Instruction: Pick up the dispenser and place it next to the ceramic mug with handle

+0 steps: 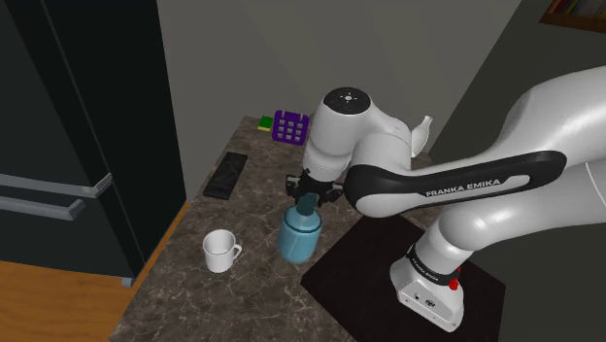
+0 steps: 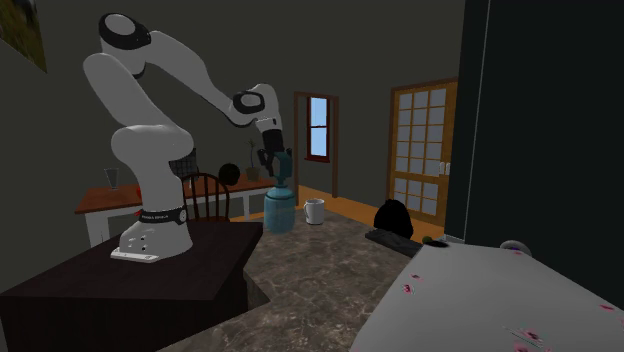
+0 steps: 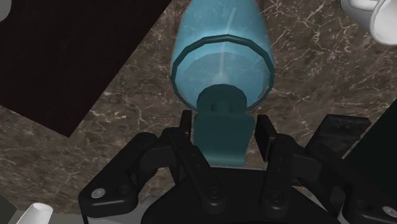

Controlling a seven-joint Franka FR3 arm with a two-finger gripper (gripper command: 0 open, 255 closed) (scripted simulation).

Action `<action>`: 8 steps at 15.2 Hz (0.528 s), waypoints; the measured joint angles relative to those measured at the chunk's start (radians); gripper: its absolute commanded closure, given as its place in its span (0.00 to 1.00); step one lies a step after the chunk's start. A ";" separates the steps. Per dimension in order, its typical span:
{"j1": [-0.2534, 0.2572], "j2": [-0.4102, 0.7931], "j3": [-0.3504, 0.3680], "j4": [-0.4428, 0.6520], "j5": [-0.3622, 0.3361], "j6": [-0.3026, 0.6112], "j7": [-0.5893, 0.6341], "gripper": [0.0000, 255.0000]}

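The gripper (image 3: 222,124) comes straight down on the dispenser (image 1: 299,236). Its fingers are open around the teal pump head, one on each side but not yet touching it. That narrow head is the part slim enough to clasp, as the blue body below looks too wide. The dispenser is upright on the counter (image 1: 185,291), just beside the stand (image 1: 350,282). Its base has not left the stone. The mug (image 1: 220,251) sits near, toward the shoulder view's left, its handle turned to the dispenser, with bare counter between them for the set-down.
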 measured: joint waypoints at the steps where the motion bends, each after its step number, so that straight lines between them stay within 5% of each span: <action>1: -0.006 0.011 0.008 -0.007 -0.002 0.017 0.004 1.00; 8: -0.031 0.054 0.052 -0.033 -0.011 0.089 0.032 1.00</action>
